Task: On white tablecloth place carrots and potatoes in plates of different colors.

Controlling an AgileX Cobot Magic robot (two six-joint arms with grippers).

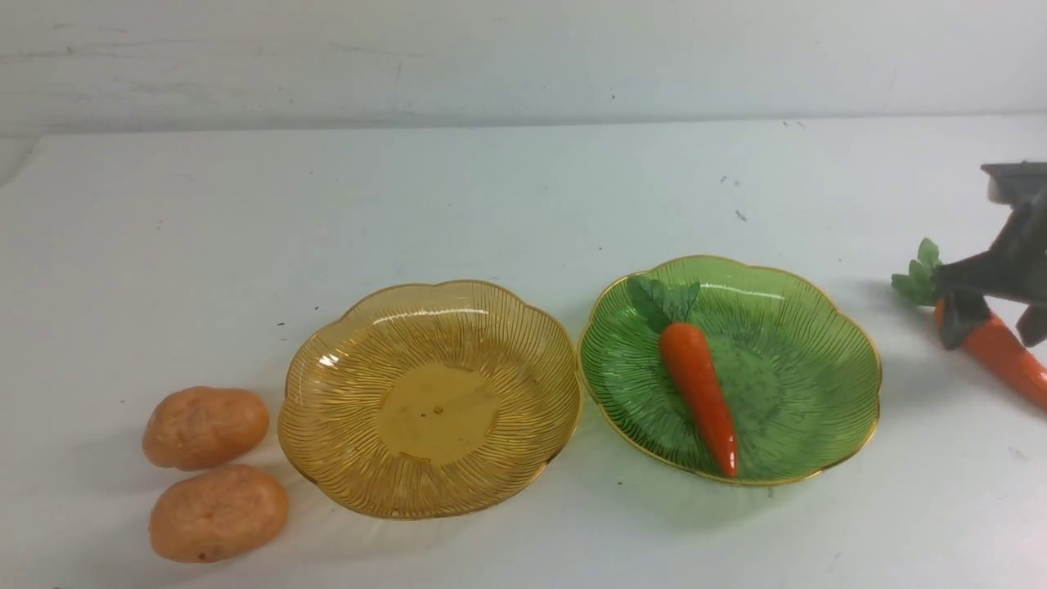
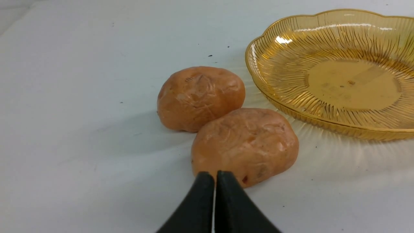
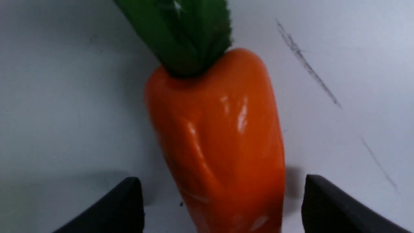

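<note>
Lying across the green plate [image 1: 851, 327], one carrot [image 1: 699, 393] points its leafy top toward 11 o'clock and its tip toward 5 o'clock, the tip resting near the rim. The second carrot [image 1: 1002, 356] lies on the white tablecloth [image 1: 491, 204] at 3 o'clock of that plate, apart from it, with its leaves toward 10 o'clock. The right gripper [image 3: 223, 207] straddles this carrot with its jaws spread wide; the right wrist view shows a gap on each side, so nothing is gripped. The amber plate [image 1: 327, 343] sits at 9 o'clock of the green one, rims just beside each other, and has nothing in it. Two potatoes [image 1: 206, 427] [image 1: 218, 513] rest on the cloth at about 8 o'clock of the amber plate, close together. The left gripper [image 2: 215, 178] hangs near the nearer potato with its jaws pressed together on nothing.
</note>
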